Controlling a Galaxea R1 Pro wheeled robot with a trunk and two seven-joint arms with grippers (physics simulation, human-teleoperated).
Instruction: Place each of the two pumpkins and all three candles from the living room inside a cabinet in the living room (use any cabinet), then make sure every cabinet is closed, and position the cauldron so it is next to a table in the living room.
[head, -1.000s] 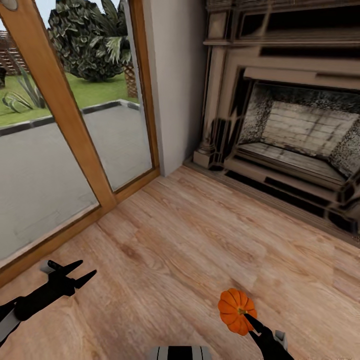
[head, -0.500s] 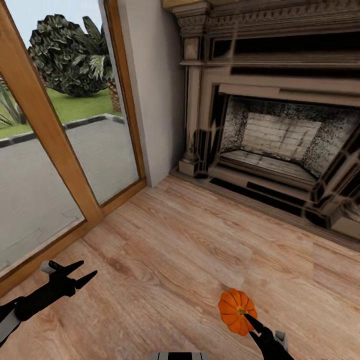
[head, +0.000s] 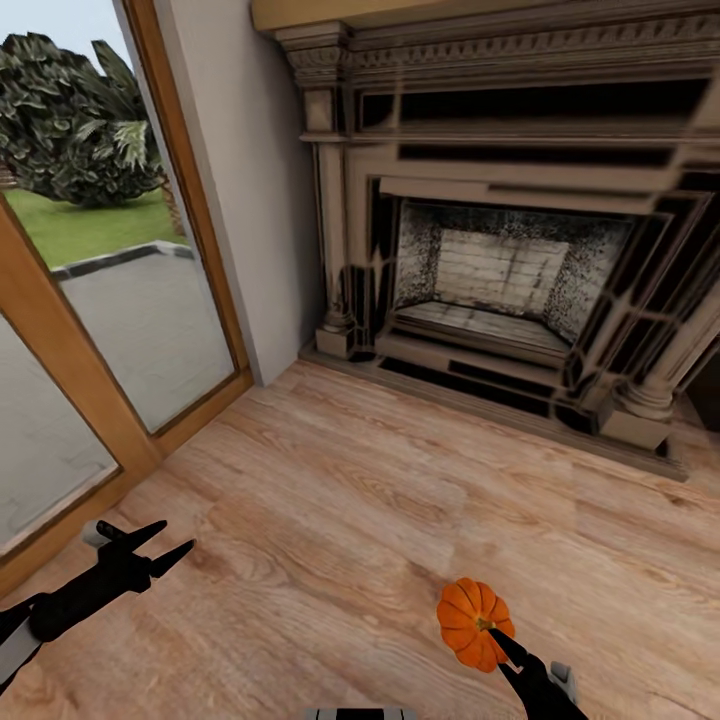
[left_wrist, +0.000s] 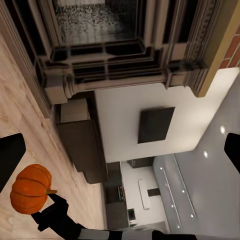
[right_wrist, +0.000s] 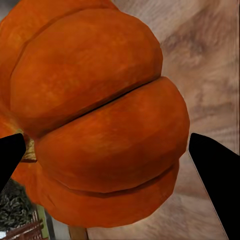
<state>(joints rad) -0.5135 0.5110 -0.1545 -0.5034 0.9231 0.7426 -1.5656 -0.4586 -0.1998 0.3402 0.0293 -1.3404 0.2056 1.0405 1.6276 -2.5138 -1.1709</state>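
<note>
Currently one pumpkin (head: 471, 622) sits gripped in the right end effector (head: 490, 632), while the left end effector (head: 168, 545) is spread open, empty

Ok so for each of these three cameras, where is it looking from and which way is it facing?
Head view: high on the robot, facing down at the wood floor and fireplace; left gripper and right gripper show.
Left wrist view: looks sideways past the fireplace at the pumpkin on the right arm.
Right wrist view: pumpkin close between its fingers.
Shared: pumpkin.
</note>
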